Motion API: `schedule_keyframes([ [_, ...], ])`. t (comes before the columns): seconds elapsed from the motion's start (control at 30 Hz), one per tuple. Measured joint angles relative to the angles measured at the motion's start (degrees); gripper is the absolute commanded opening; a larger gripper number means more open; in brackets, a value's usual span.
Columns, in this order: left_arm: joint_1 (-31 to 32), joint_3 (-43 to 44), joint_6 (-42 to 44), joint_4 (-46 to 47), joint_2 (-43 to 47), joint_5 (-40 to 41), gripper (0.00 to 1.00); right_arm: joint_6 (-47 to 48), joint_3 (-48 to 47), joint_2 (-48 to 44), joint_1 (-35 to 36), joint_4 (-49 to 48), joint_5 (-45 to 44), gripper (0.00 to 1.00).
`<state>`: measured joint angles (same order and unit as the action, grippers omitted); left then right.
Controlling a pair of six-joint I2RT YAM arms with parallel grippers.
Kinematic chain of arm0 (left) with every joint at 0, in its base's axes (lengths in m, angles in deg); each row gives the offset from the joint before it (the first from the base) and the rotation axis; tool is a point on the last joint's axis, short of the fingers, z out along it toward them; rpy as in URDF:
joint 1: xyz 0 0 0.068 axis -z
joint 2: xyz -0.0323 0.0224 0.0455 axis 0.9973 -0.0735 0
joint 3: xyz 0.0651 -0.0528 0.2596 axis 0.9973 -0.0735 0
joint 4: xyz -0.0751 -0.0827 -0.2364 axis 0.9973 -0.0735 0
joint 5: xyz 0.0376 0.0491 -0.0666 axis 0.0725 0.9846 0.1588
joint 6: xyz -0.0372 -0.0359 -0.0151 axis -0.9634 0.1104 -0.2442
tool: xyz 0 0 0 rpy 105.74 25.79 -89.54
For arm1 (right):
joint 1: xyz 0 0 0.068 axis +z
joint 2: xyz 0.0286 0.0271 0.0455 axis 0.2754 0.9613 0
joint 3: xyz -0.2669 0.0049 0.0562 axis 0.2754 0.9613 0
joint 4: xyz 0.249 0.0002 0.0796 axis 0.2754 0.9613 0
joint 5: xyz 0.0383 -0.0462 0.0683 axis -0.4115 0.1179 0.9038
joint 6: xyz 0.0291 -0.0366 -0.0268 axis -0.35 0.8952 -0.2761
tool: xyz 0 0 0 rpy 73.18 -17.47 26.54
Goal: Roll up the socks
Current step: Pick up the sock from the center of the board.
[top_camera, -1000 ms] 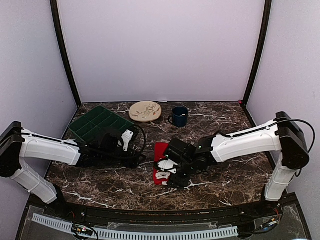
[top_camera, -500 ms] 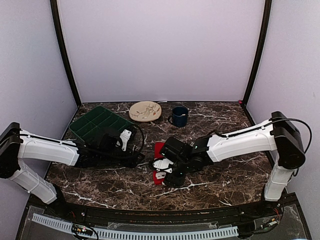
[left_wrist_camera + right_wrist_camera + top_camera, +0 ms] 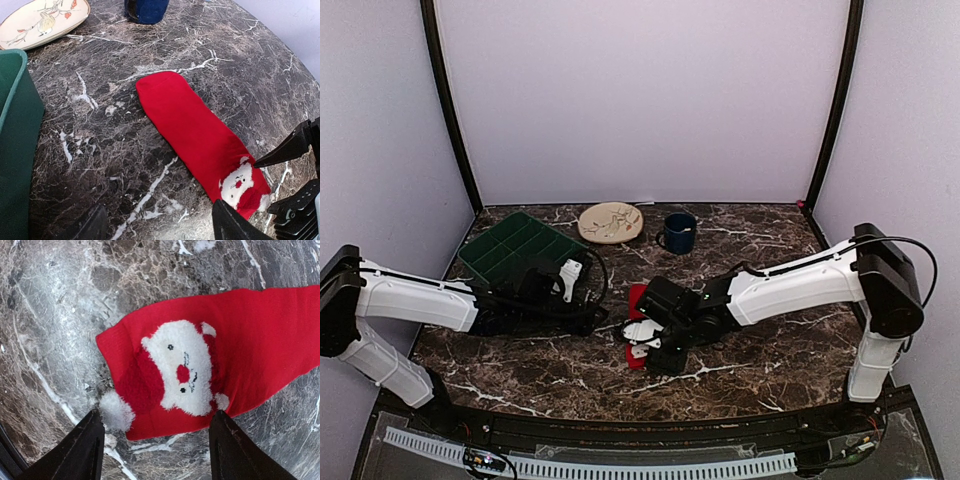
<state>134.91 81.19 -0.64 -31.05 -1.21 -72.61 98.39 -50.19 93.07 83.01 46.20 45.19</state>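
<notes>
A bright red sock lies flat on the marble table, its white Santa-face end nearest me. I cannot tell whether a second sock lies under it. In the top view the sock is partly hidden by my right gripper. The right gripper is open and hovers over the Santa end, fingers on either side of the near edge, not touching. My left gripper is open and empty, just left of the sock; in the top view the left gripper sits beside it.
A green compartment tray stands at the back left, and its wall shows in the left wrist view. A patterned plate and a blue mug stand at the back middle.
My right gripper has shifted a little left, over the sock's Santa end. The left arm has barely moved. The sock lies as before.
</notes>
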Motion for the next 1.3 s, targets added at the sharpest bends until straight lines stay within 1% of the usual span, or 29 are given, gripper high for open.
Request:
schedule_keyframes([
  [0.33, 0.00, 0.00, -0.42, -0.04, 0.00, 0.87, 0.74, 0.37, 0.00, 1.77, 0.00, -0.31, 1.42, 0.59],
  [0.43, 0.00, 0.00, -0.44, -0.09, 0.00, 0.94, 0.74, 0.48, 0.00, 1.99, 0.00, -0.31, 1.86, 0.55],
  [0.5, 0.00, 0.00, -0.46, -0.11, 0.00, 0.98, 0.74, 0.48, 0.00, 2.08, 0.00, -0.31, 2.10, 0.50],
  [0.63, 0.00, 0.00, -0.59, -0.22, 0.00, 1.07, 0.74, 0.55, 0.00, 2.54, 0.00, -0.28, 2.51, 0.34],
  [0.87, 0.00, 0.00, -0.81, -0.28, 0.00, 1.16, 0.74, -0.02, -0.07, 2.97, 0.02, -0.24, 4.07, 0.19],
  [1.03, 0.00, 0.00, -0.83, -0.35, 0.00, 1.55, 0.74, -0.11, -0.07, 2.97, 0.00, -0.24, 4.90, 0.14],
  [1.13, 0.00, -0.04, -0.85, -0.37, 0.00, 1.97, 0.74, -0.13, -0.09, 2.97, -0.07, -0.22, 5.60, 0.12],
  [1.3, 0.00, -1.16, -0.92, -0.39, 0.61, 2.12, 0.75, -0.98, -0.20, 2.97, -1.51, -0.15, 9.75, 0.11],
])
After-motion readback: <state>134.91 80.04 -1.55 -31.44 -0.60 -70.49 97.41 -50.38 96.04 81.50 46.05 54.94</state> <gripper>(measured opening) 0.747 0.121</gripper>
